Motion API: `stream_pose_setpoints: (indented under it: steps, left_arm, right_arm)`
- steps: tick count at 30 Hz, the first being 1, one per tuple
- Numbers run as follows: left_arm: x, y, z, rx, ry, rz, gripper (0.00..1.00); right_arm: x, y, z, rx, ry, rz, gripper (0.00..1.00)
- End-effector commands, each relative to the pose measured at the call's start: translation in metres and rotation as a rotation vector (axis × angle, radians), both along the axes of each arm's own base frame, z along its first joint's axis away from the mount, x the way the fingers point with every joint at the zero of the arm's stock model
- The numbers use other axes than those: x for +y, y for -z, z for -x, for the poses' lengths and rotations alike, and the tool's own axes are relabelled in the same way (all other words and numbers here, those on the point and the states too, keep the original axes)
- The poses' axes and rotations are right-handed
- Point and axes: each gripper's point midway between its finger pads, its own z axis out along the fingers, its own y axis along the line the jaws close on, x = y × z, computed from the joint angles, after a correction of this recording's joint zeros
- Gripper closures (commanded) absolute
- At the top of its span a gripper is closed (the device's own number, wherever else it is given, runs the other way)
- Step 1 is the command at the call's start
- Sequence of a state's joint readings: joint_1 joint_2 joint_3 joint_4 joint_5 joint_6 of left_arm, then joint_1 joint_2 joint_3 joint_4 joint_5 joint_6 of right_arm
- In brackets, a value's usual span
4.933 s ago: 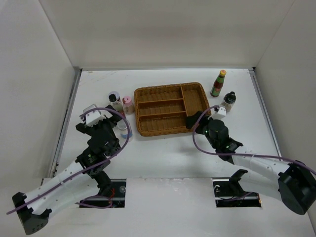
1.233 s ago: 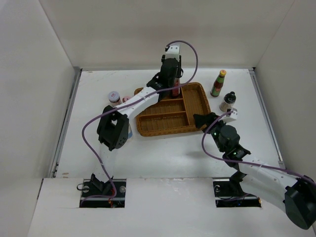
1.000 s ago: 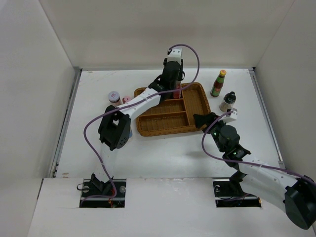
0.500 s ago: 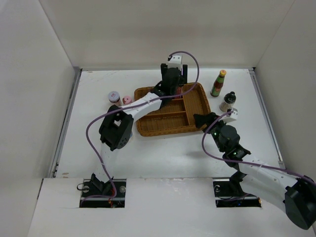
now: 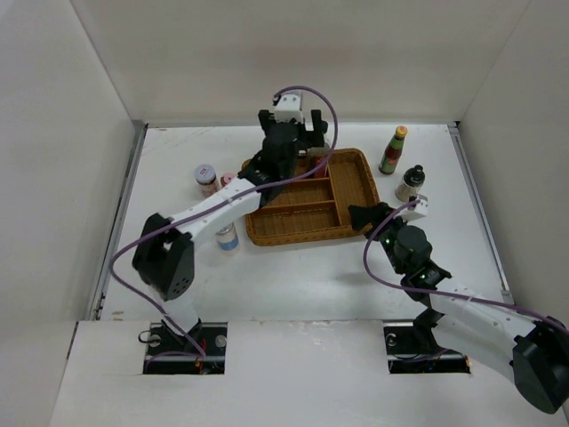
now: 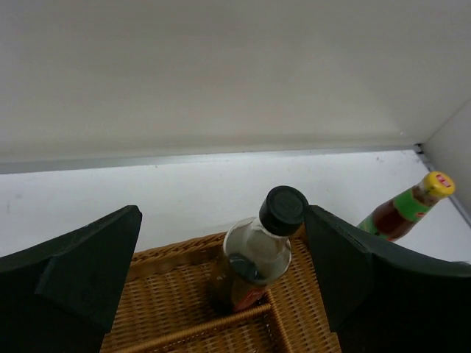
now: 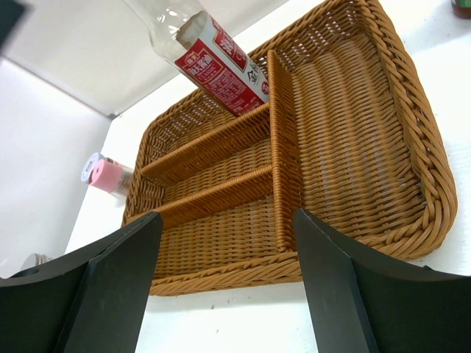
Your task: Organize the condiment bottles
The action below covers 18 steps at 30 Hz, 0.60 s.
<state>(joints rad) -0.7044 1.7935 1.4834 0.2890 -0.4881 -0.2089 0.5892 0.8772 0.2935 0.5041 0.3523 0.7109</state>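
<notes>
A clear black-capped bottle [image 5: 317,159] with a red label stands tilted in the far compartment of the wicker tray [image 5: 293,238]. My left gripper [image 5: 307,145] is open just above and on the near side of it. In the left wrist view the bottle [image 6: 254,254] sits between the wide-apart fingers, its cap near the right finger [image 6: 346,272]. My right gripper [image 5: 363,216] is open and empty at the tray's near right corner. A red sauce bottle [image 5: 393,149] and a black-capped shaker [image 5: 410,183] stand right of the tray. Lilac-lidded [image 5: 206,178], pink-lidded [image 5: 228,181] and white-lidded [image 5: 228,238] jars stand left of it.
The right wrist view shows the tray [image 7: 427,184] with its dividers, the labelled bottle [image 7: 213,55] and the pink-lidded jar [image 7: 107,175]. White walls enclose the table at the back and on both sides. The left arm stretches across the table's left half.
The left gripper, shut on the black-capped bottle over the tray a second ago, has let it go and drawn back to the left. The right arm has not moved.
</notes>
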Motion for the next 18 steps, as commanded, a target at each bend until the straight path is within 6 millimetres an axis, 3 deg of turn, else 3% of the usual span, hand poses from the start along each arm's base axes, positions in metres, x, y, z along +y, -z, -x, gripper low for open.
stream_pose_setpoints:
  steps: [1,6,9,12,15,18]
  left_arm:
    - [0.036,-0.05,0.029,-0.087,-0.033,0.081,0.05]
    - [0.097,-0.027,0.086,-0.016,-0.133,0.034,0.07]
    - [0.137,0.007,0.127,0.082,-0.204,-0.041,0.15]
    - [0.173,0.047,0.166,0.215,-0.268,-0.122,0.15]
    - [0.197,0.075,0.201,0.325,-0.287,-0.081,0.12]
    - [0.206,0.086,0.217,0.372,-0.268,-0.033,0.1]
  right_arm:
    - [-0.002,-0.013,-0.003,-0.036,0.018,-0.015,0.21]
    - [-0.001,-0.012,-0.003,-0.033,0.011,-0.021,0.21]
    - [-0.002,-0.012,-0.004,-0.035,0.018,-0.015,0.21]
    - [0.001,-0.008,-0.004,-0.02,0.009,-0.014,0.2]
    - [0.0,-0.007,-0.006,-0.017,0.015,-0.003,0.19]
    - [0.002,-0.002,-0.008,-0.004,0.012,0.003,0.18]
